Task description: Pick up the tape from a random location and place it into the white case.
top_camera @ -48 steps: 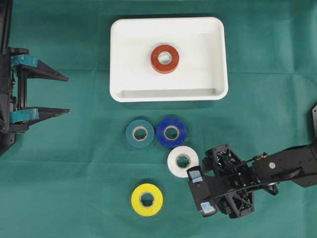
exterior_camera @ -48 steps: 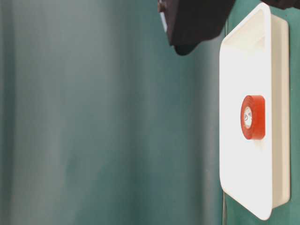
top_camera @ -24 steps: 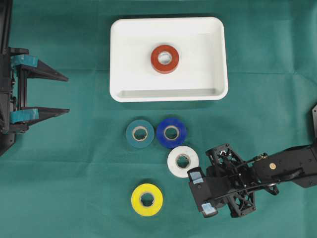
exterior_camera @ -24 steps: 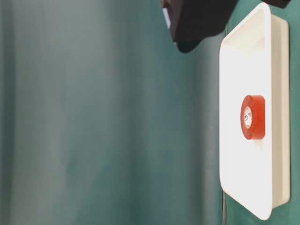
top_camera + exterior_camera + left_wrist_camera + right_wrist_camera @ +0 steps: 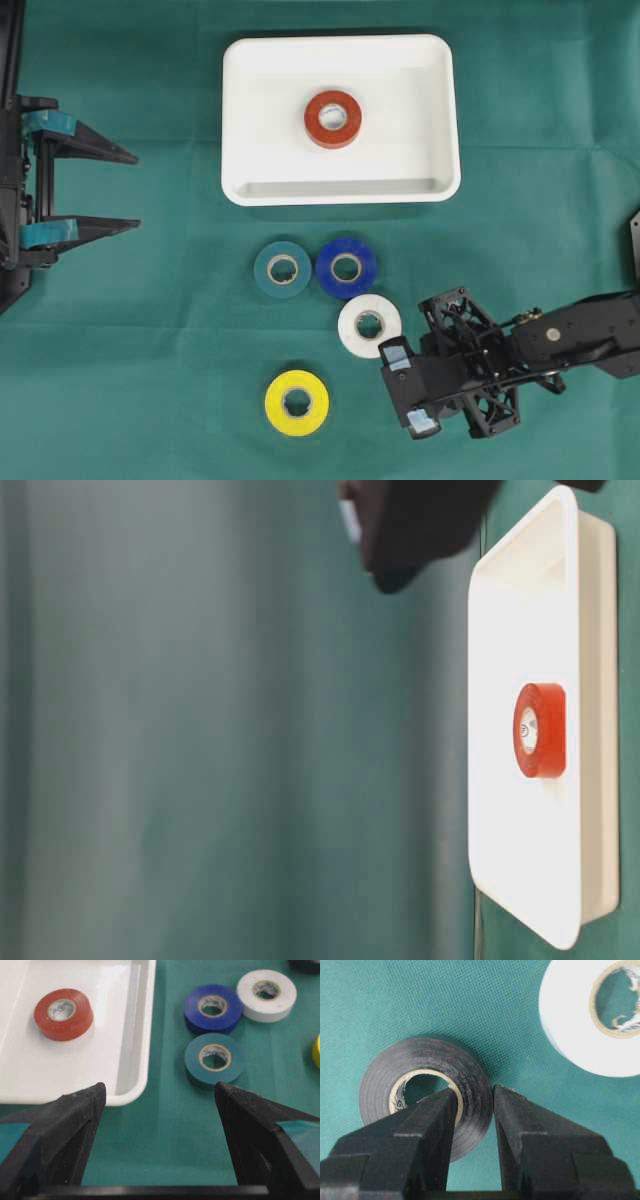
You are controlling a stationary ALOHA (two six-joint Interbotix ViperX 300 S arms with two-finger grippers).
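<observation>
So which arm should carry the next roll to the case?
Right. Its gripper is already pinched on the black tape, one finger through the core. The left gripper sits open at the far edge, holding nothing.

Green cloth-covered table [image 5: 140, 340]: shallow white plastic case [image 5: 440, 120] at 12; teal [image 5: 282, 269], blue [image 5: 346, 267], white [image 5: 369, 325], yellow [image 5: 297, 402] tape rolls centre to 6; black tape roll [image 5: 427, 1095], probably resting on it too.

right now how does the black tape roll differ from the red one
The black tape roll lies on the green cloth, outside the white case; the red tape roll lies inside that case. The right gripper is shut on the black roll's wall, one finger in its core and one outside; nothing touches the red roll. The black roll lies beside the white tape roll; the red roll lies alone. Both lie flat, core up.
</observation>
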